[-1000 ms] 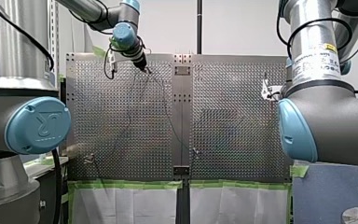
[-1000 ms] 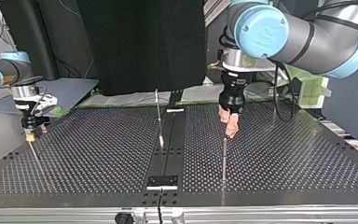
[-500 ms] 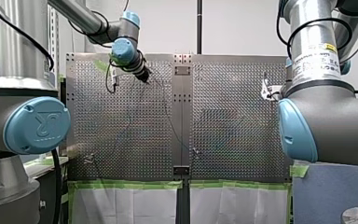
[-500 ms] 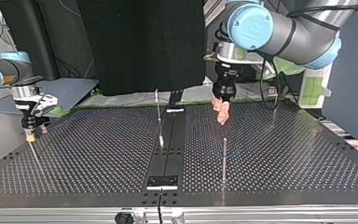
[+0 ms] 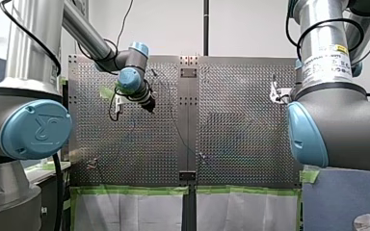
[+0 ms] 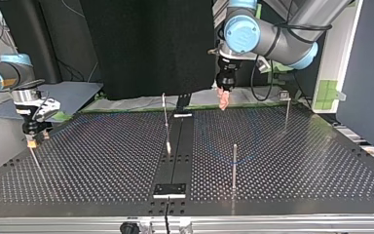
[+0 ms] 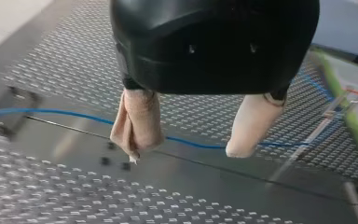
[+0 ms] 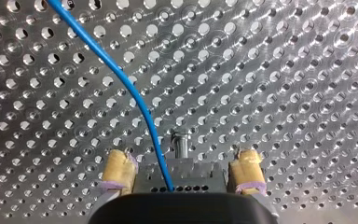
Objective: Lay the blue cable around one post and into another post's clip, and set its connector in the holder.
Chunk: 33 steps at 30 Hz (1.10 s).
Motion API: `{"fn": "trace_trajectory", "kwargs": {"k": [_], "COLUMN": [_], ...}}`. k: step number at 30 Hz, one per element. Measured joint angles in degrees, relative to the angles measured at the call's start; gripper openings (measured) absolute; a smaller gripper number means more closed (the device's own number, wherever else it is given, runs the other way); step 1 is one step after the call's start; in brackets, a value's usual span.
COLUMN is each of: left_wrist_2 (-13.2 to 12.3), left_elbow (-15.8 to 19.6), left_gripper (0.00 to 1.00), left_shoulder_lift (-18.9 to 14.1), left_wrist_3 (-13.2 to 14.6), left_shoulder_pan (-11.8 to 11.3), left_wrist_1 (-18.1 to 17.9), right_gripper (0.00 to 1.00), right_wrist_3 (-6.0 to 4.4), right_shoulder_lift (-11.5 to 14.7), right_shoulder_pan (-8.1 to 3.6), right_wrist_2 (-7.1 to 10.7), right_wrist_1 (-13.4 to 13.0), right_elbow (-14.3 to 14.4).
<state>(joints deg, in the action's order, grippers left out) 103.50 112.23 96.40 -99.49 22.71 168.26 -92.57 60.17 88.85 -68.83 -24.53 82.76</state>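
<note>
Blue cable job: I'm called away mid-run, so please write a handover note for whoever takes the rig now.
My left gripper: open, empty, above the blue cable lying on the table.
My right gripper: cable runs into it; grip unclear.
Done: nothing I can confirm; the cable's path past the posts is too faint.
Left: post wrap, clip, connector seating.

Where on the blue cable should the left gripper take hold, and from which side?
Probably the straight run of the blue cable on the table under the open left gripper, from above. It lies flat and thin, along the line between the pads, so turn the wrist until they straddle it.
</note>
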Motion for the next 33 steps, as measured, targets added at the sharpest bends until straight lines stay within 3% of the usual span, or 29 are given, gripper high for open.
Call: {"fn": "trace_trajectory", "kwargs": {"k": [14,33], "left_wrist_2": [0.24,0.27], "left_elbow": [7.85,18.4], "left_gripper": [1.0,1.0], "left_shoulder_lift": [7.45,8.11], "left_wrist_3": [-0.75,-2.95], "left_shoulder_pan": [0.98,0.33], "left_wrist_1": [-7.85,-18.4], "right_gripper": [1.0,1.0], "right_wrist_3": [-0.05,-0.05], "right_shoulder_lift": [0.01,0.0], "right_shoulder_pan": [0.04,0.05], "right_wrist_2": [0.0,0.0], "right_wrist_1": [0.0,0.07], "right_elbow": [0.0,0.0]}}
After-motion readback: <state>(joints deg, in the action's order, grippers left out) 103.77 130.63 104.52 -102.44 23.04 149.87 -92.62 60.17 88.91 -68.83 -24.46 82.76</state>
